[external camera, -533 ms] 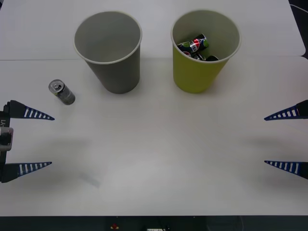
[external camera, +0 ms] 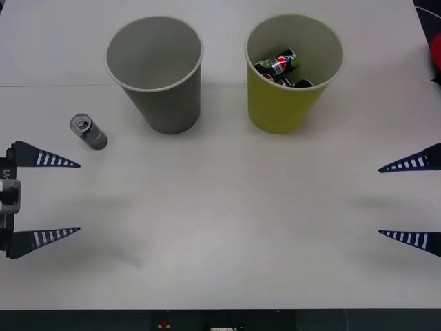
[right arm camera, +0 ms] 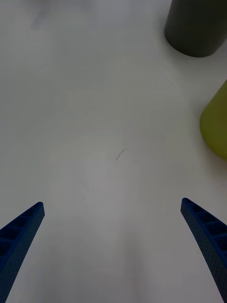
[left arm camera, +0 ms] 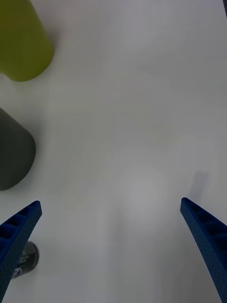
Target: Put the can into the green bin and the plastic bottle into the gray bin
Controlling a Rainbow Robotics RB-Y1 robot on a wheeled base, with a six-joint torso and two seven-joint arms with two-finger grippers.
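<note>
Can: the can [external camera: 88,132] is seen standing upright on the white table [external camera: 227,227], its shiny top with the pull tab turned upward; it is placed just ahead of the left gripper's upper finger and apart from it. In the left wrist view the can [left arm camera: 27,258] is partly hidden behind one blue finger.

Left gripper: the left gripper [external camera: 60,198] is held well above the table at the left edge, its two blue ribbed fingers spread wide with nothing between them.

Gray bin: the gray bin [external camera: 156,72] is stood upright farther ahead of the left gripper and toward the table's middle, near the can but not touching it; its inside is seen bare.

Green bin: the green bin [external camera: 292,72] is stood upright just beside the gray bin, on the right gripper's side; dark cans with red-and-blue logos [external camera: 279,65] are seen lying inside it.

Right gripper: the right gripper [external camera: 412,200] is held at the right edge, fingers parted wide and nothing held, well apart from the can.
</note>
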